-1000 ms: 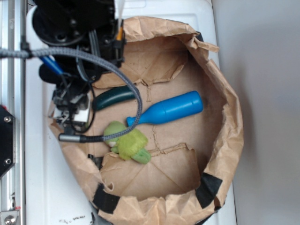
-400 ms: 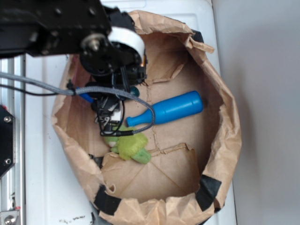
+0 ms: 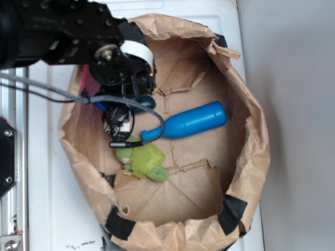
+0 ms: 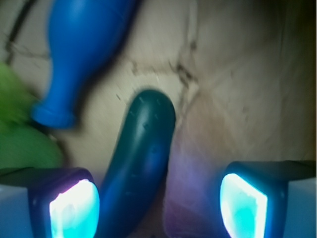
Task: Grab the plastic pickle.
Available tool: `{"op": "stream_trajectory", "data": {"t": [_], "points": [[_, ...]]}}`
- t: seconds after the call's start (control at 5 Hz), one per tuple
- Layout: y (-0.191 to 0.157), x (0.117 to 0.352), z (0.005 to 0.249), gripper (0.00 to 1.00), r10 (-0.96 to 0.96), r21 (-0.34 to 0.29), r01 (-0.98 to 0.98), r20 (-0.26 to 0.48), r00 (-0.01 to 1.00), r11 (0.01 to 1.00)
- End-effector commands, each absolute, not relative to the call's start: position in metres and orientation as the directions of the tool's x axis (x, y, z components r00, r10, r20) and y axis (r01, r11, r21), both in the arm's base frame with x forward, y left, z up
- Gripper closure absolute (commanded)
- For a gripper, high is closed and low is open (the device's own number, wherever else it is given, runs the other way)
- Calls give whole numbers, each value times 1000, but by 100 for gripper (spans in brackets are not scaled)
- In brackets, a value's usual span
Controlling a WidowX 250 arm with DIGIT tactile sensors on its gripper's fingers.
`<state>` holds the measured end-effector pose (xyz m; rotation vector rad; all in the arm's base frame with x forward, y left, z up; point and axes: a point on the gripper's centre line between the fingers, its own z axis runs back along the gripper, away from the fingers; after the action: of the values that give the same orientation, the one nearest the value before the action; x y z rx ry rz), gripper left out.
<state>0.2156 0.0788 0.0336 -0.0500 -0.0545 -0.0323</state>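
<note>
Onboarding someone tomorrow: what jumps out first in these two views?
The black robot arm reaching into a crumpled brown paper bag from the upper left. Inside lie a bright blue bottle in the middle and a fuzzy green toy just below its neck. From the wrist, the dark green pickle lies between the open hand's glowing pads, closer to the left one.

We see a white surface point(image 3: 52, 198), a grey wall point(image 3: 298, 130) right, a metal rail point(image 3: 13, 157) left.

A robot lab bench: a rolled-down paper bag point(image 3: 246, 157) sits on a white worktop point(image 3: 47, 198) whose left edge meets an aluminium rail point(image 3: 13, 172).
</note>
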Motion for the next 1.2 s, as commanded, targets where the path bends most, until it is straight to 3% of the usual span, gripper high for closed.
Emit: {"op": "stream_trajectory", "data": {"t": [0.0, 0.2, 0.4, 0.6, 0.8, 1.0], "points": [[88, 231, 0, 12, 54, -23, -53, 42, 998, 998], [86, 237, -8, 100, 79, 5, -80, 51, 996, 997], [83, 245, 1, 100, 72, -2, -72, 66, 995, 997], [78, 246, 29, 100, 32, -35, -29, 78, 996, 999], [64, 238, 79, 100, -25, -68, 32, 98, 995, 997], [67, 233, 131, 100, -54, -159, 67, 87, 995, 985]]}}
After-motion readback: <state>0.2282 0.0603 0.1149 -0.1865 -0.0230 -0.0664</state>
